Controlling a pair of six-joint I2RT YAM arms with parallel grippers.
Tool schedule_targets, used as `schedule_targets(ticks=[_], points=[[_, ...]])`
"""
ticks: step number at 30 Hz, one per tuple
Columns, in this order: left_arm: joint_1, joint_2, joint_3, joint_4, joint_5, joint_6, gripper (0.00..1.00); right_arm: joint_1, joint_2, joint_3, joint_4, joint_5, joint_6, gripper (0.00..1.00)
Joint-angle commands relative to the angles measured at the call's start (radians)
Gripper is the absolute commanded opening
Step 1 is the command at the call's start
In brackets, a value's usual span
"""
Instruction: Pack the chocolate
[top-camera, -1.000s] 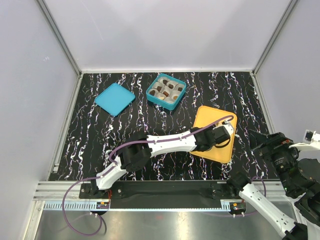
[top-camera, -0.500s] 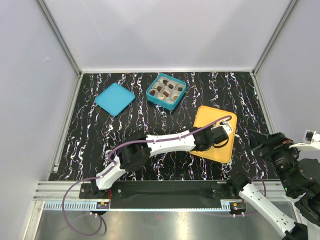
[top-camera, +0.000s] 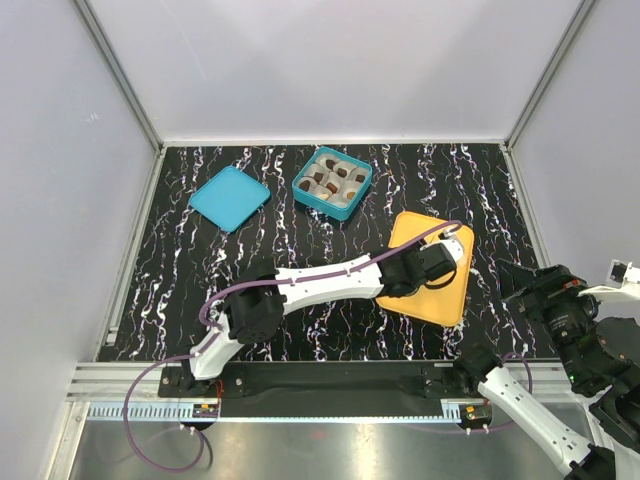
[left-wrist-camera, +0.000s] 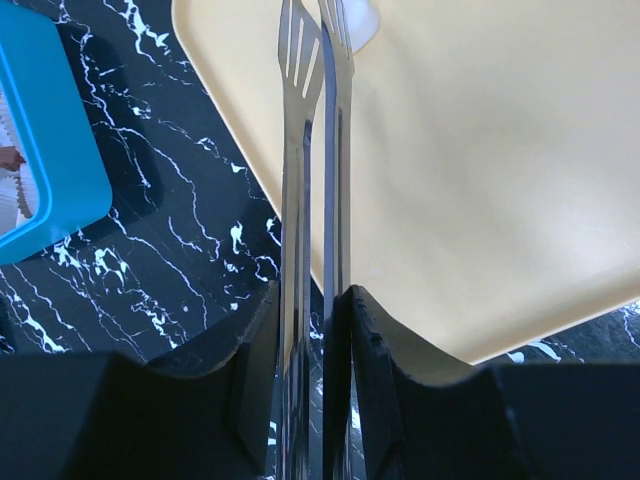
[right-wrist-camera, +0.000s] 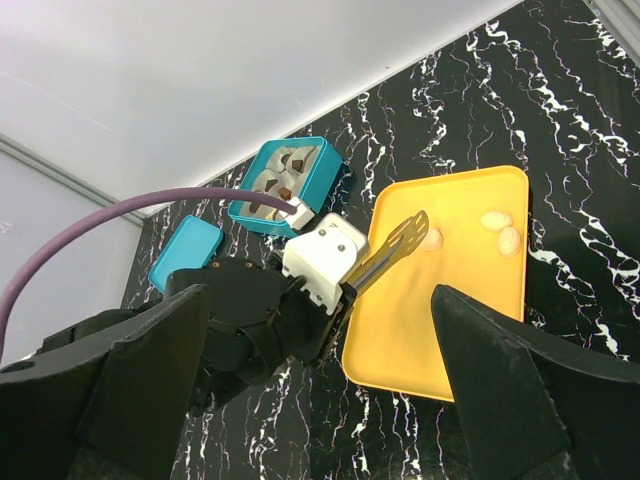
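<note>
Spreading across the whole workspace, the black marbled table (top-camera: 150, 290) was seen to carry everything else. Over it the left arm (top-camera: 320, 283) was stretched out to the yellow tray (top-camera: 445, 300), while the right gripper (right-wrist-camera: 320, 290), its fingers spread wide with nothing between them, was held well apart at the table's right edge, so the left arm was judged the nearer one. Further back, the teal box (top-camera: 322, 204) was stood with dark chocolate (top-camera: 330, 186) set inside, its lid (top-camera: 229, 197) laid aside to the left. The left gripper (left-wrist-camera: 312, 315) was pressed onto the handles of metal tongs (left-wrist-camera: 318, 150), whose long axis was pointed out over the tray. Their slotted blades were nearly together, and nothing was made out between them. One pale chocolate piece (right-wrist-camera: 431, 240) was found on the tray just beyond the blade tips, slightly to their right in the left wrist view, where it was cut off by the top edge. Whether blade and piece touched could not be told. Two more pale pieces (right-wrist-camera: 493, 220) were seen near the tray's far corner; from above, none of the three could be picked out
</note>
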Motion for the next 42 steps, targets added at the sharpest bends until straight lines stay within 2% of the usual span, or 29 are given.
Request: schedule_targets(ticks=[1, 7, 15, 32, 42], points=[[0.002, -0.078, 0.015, 0.003, -0.039, -0.005, 0.36, 0.006, -0.004, 0.012, -0.004, 0.017, 0.011, 1.00], [0.002, -0.091, 0.016, -0.001, -0.030, -0.006, 0.36, 0.006, -0.007, 0.009, -0.004, 0.016, 0.013, 1.00], [0.000, -0.078, 0.011, 0.034, -0.001, 0.032, 0.44, 0.006, -0.011, 0.009, -0.011, 0.024, 0.014, 1.00], [0.002, 0.017, 0.034, 0.081, 0.037, 0.017, 0.46, 0.006, -0.024, 0.009, -0.021, 0.036, 0.014, 1.00], [0.003, 0.095, 0.079, 0.063, -0.012, 0.017, 0.46, 0.004, -0.025, 0.017, -0.028, 0.043, 0.011, 1.00]])
